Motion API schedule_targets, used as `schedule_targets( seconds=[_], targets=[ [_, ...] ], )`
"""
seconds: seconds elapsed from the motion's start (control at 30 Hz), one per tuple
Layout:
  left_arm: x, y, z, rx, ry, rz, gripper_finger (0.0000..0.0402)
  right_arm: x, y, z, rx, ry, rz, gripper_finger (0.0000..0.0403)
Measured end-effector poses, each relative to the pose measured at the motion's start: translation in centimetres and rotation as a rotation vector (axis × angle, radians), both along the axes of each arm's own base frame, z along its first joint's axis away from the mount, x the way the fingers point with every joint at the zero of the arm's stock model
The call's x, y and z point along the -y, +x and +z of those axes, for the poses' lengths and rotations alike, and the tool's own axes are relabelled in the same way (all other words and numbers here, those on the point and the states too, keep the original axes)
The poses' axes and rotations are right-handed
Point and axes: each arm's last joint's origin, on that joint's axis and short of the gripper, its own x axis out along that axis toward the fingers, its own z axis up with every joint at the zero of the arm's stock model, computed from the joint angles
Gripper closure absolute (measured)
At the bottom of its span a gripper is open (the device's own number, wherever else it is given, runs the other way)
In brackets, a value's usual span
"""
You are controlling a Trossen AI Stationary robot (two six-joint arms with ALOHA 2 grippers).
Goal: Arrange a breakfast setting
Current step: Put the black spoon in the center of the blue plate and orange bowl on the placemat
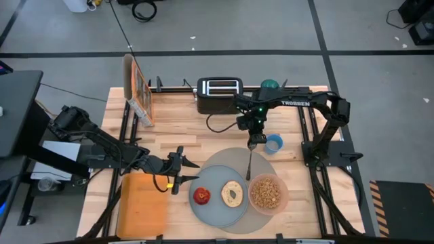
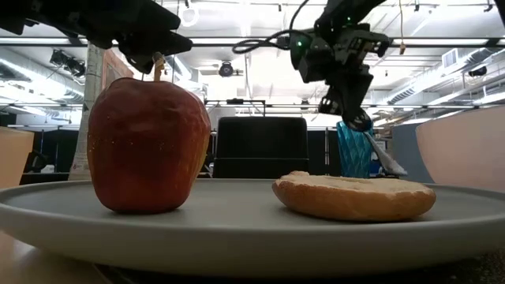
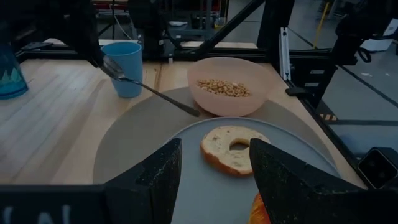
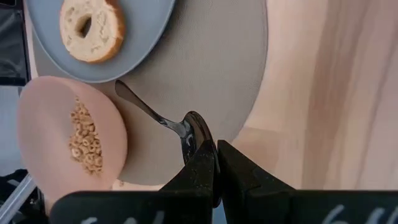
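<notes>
High view: your right gripper (image 1: 251, 143) pinches the metal spoon (image 1: 249, 161) by its bowl end, handle trailing onto the mat (image 1: 224, 160) beside the cereal bowl (image 1: 267, 194), ready to lay down; left gripper (image 1: 178, 173) waits spread beside the plate (image 1: 203, 210)
</notes>
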Motion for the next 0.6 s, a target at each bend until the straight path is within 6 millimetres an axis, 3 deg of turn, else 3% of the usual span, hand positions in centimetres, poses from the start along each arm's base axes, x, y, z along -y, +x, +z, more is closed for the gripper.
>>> schedule_targets(
  seconds=[0.27, 0.6],
  targets=[
    [-0.1, 0.1, 0.0, -0.003, 0.002, 0.006, 0.0205, -0.3, -0.5, -2.3, -0.007, 0.032, 0.002, 0.0387],
    [-0.1, 0.1, 0.0, -0.003, 0.002, 0.006, 0.0205, -1.1, -0.5, -3.6, 0.021, 0.075, 0.023, 0.0387]
  ],
)
